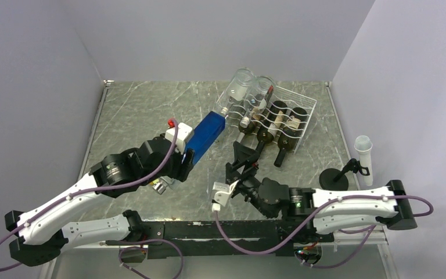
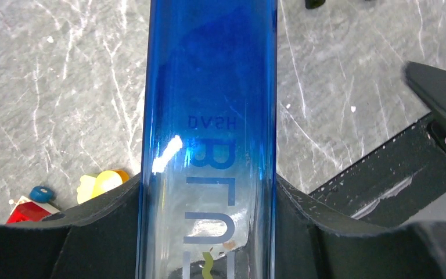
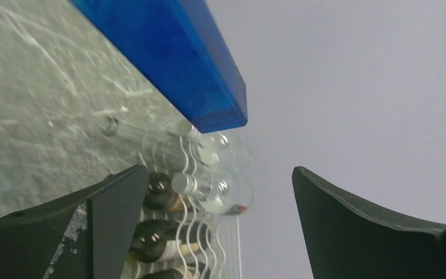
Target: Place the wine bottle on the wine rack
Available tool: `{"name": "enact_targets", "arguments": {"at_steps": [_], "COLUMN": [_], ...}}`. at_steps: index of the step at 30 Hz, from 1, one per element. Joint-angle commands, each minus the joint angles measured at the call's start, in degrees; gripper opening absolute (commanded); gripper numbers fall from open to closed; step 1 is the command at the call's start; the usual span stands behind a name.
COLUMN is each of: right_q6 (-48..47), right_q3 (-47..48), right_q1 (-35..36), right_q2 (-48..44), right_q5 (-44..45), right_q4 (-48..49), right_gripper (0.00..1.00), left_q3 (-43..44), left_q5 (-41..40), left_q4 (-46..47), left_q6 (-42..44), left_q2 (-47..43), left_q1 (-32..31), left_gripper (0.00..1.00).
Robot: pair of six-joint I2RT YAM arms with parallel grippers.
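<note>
Over the left of the table (image 1: 139, 110), the left pincer (image 1: 186, 158) pinches the blue wine bottle (image 1: 205, 135), which should ease past the spread, empty right pincer (image 1: 247, 154) and settle squarely into a free groove of the white wine rack (image 1: 302, 110) just beside it.

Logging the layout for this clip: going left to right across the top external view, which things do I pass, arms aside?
blue wine bottle → white wine rack → black round stand → clear plastic tube
</note>
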Motion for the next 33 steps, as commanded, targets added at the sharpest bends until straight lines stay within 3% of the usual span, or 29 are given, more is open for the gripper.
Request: {"name": "enact_targets", "arguments": {"at_steps": [1, 8, 15, 24, 33], "right_q6": [28.0, 48.0, 61.9, 74.6, 79.3], "right_q3": [17.5, 30.3, 38.7, 39.8, 35.3], "right_q1": [0.5, 0.5, 0.5, 0.4, 0.4], "right_q2": [-4.6, -4.7, -1.1, -3.6, -12.4], "right_q5": [-10.7, -19.8, -21.5, -22.5, -22.1], "right_q4": [-28.4, -36.0, -41.4, -41.7, -40.2], "right_gripper": [1.0, 1.0, 1.0, 1.0, 1.0], "left_q3": [4.7, 3.5, 1.2, -1.8, -2.1], "left_q5": [-7.0, -8.2, -5.4, -0.4, 5.8], "left_q4": [12.4, 14.9, 18.4, 25.4, 33.9], "left_q6": [-3.5, -5.3, -6.0, -6.2, -6.0], "left_q2": [-4.1, -4.4, -4.3, -2.3, 3.4], "left_q1": [0.0, 0.0, 0.0, 0.0, 0.0], "left_gripper": [0.01, 0.01, 0.01, 0.01, 0.01]}}
